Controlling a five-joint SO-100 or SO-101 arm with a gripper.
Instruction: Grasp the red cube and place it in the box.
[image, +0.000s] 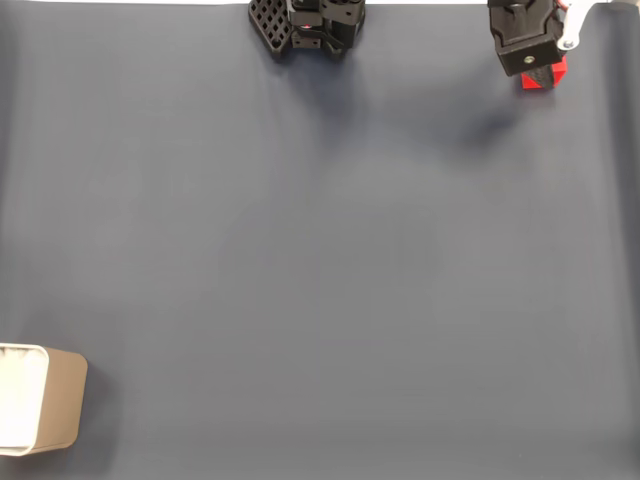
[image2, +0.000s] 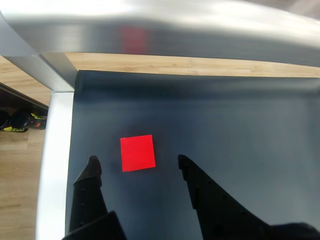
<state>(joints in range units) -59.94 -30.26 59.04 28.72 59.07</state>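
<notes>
The red cube (image2: 137, 153) lies flat on the dark mat, seen from above in the wrist view. My gripper (image2: 136, 161) is open, and its two black fingertips stand on either side of the cube with gaps on both sides. In the fixed view the gripper (image: 540, 72) is at the top right, and a part of the red cube (image: 556, 73) peeks out under it. The box (image: 40, 412), cream-white inside with a tan side, sits at the bottom left edge, far from the gripper.
The arm's black base (image: 305, 25) stands at the top middle of the fixed view. A metal table frame (image2: 52, 165) borders the mat close to the cube, with wooden floor beyond it. Dark grey mat (image: 320, 260) stretches between the gripper and the box.
</notes>
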